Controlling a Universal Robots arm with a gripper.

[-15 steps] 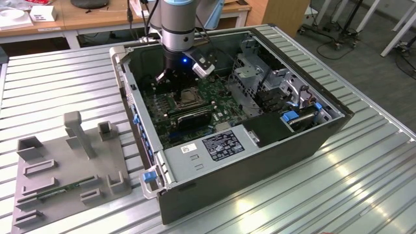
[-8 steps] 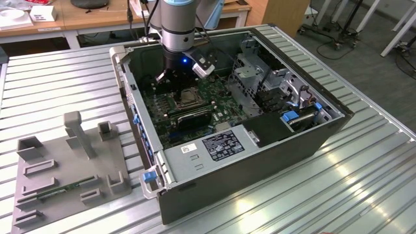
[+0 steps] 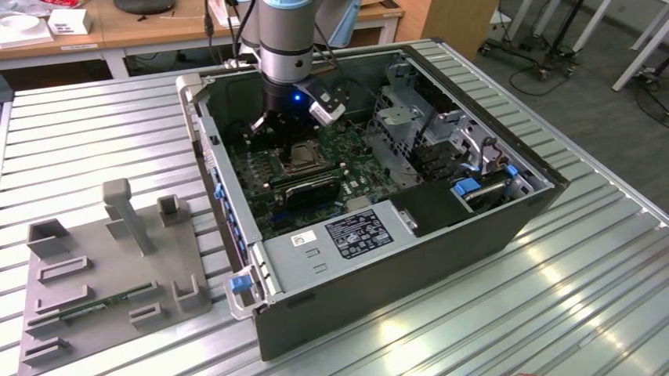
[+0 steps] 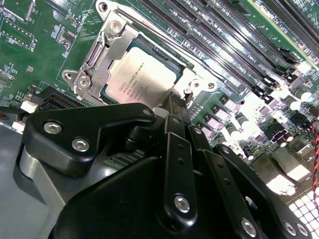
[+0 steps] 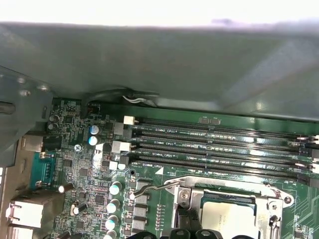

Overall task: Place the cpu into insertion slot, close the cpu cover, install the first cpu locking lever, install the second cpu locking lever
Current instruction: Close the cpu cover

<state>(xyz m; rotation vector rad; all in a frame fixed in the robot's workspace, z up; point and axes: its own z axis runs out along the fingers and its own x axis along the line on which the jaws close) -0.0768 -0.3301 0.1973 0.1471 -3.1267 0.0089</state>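
Over the open computer case (image 3: 397,290), exterior view: we log the gripper (image 3: 288,137) low above the insertion slot (image 3: 303,157).

Second wrist view: cpu (image 4: 141,79) seated flat in the slot, cpu cover (image 4: 107,52) framing it. The fingers (image 4: 172,124) are pressed together, grasping nothing we can see, at its edge.

First wrist view: cpu (image 5: 227,219) seated likewise.

We judge it light, stiff and fragile, best held by its edges.

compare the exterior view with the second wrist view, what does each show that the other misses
Exterior view adds the whole open black computer case, the grey plastic fixture tray and the slatted metal table. Second wrist view adds close detail: the dull silver square cpu framed by the silver metal cpu cover. Both share the green circuit board and the black gripper at the cpu's edge.
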